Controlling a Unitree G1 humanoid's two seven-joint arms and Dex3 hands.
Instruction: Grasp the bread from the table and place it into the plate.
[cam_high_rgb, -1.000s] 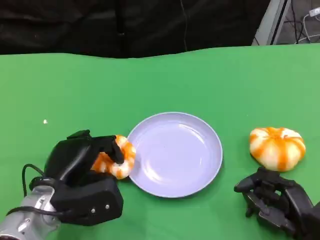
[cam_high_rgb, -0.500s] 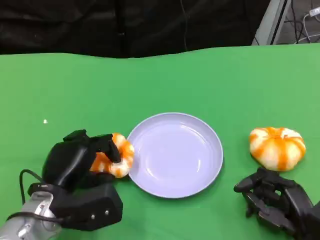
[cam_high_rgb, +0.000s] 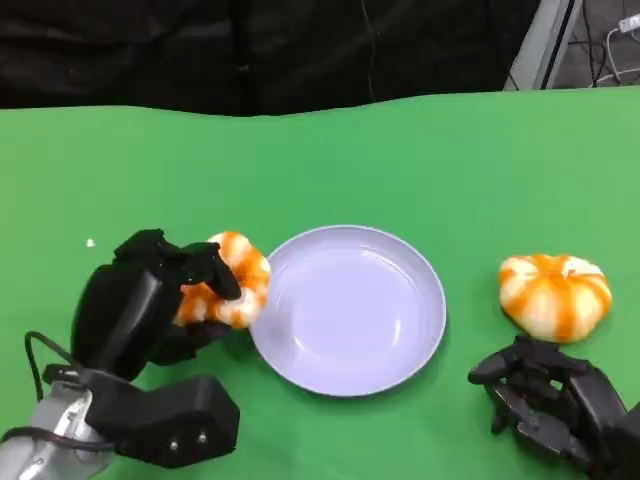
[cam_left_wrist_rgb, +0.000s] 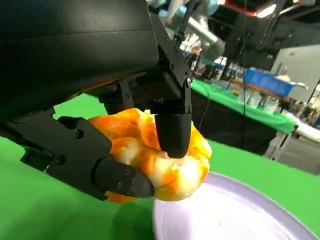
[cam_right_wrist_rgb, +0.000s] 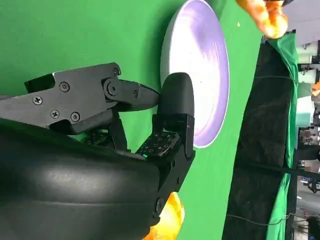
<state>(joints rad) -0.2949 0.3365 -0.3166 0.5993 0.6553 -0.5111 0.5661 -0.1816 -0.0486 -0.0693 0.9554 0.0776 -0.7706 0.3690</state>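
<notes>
The fingers of the left hand grip the bread — now lifted and carried closer, just at the plate's left rim, not yet over it. The right hand rests loosely curled and empty beside a second bun on the desk.

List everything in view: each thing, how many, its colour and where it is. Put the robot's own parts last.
held bread: one, orange and white, in the left hand, at the plate's left rim
loose bread: one, orange and white, on the table right of the plate
plate: one, pale lilac, centre of the table, nothing in it
table: one, green cover
backdrop: black, behind the table's far edge
left hand: one, black, fingers closed round the held bread
right hand: one, black, holds nothing, on the table just in front of the loose bread
</notes>
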